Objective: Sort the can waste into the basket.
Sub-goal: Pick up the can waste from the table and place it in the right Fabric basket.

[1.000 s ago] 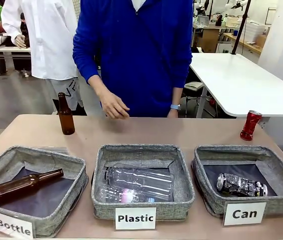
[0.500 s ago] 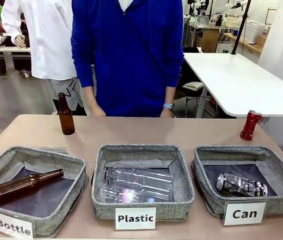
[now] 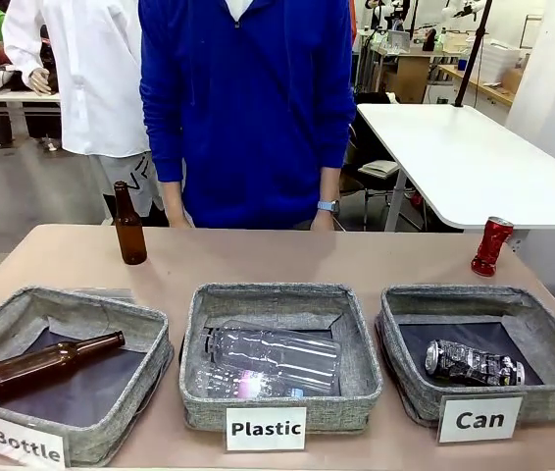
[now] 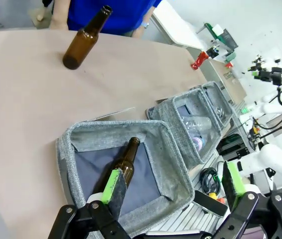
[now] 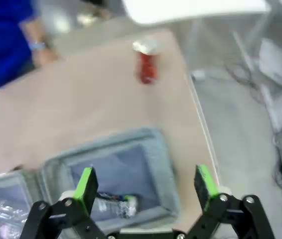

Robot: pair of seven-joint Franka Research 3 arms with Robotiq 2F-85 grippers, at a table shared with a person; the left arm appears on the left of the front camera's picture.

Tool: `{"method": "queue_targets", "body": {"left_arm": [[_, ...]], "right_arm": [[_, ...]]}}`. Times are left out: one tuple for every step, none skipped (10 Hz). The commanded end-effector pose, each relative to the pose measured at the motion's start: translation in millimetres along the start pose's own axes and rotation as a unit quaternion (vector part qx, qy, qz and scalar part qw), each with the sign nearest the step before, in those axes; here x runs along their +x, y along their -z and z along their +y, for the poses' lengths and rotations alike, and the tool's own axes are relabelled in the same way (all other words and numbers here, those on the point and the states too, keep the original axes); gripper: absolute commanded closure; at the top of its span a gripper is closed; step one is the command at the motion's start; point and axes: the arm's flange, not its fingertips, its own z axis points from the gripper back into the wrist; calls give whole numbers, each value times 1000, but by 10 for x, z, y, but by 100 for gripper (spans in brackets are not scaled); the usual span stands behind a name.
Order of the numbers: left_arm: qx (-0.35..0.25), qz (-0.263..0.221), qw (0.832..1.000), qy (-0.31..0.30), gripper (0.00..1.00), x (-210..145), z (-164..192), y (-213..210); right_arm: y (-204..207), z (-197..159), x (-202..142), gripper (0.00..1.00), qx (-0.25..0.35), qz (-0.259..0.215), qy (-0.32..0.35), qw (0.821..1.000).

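Fingers (image 5: 87,185) of your right gripper (image 5: 146,181) stand wide apart and hold nothing, above the near side of the Can basket (image 3: 454,291). Of the 2 cans, the black and silver can (image 3: 472,363) lies on its side inside that basket, long axis running left to right. The red can (image 3: 491,246) stands upright on the table (image 3: 258,260) at the far right, beyond the basket's far rim. Your left gripper (image 4: 172,178) is just as wide and empty, over the Bottle basket (image 4: 62,154).

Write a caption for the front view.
Sorting cans: black can in the Can basket, red can standing on the table behind.
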Motion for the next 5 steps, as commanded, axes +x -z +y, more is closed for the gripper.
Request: {"method": "queue_targets", "body": {"left_arm": [[1, 0, 1000, -5, 0, -12, -43, -5], [1, 0, 1000, -5, 0, -12, -43, -5], [1, 0, 1000, -5, 0, -12, -43, -5], [1, 0, 1000, -5, 0, -12, -43, -5], [1, 0, 1000, -5, 0, -12, -43, -5]], "right_arm": [[-220, -31, -78, 0, -18, 63, 48, 997], [0, 0, 0, 0, 0, 0, 0, 1000], [0, 0, 0, 0, 0, 0, 0, 1000], [0, 0, 0, 0, 0, 0, 0, 1000], [0, 0, 0, 0, 0, 0, 0, 1000]]}}
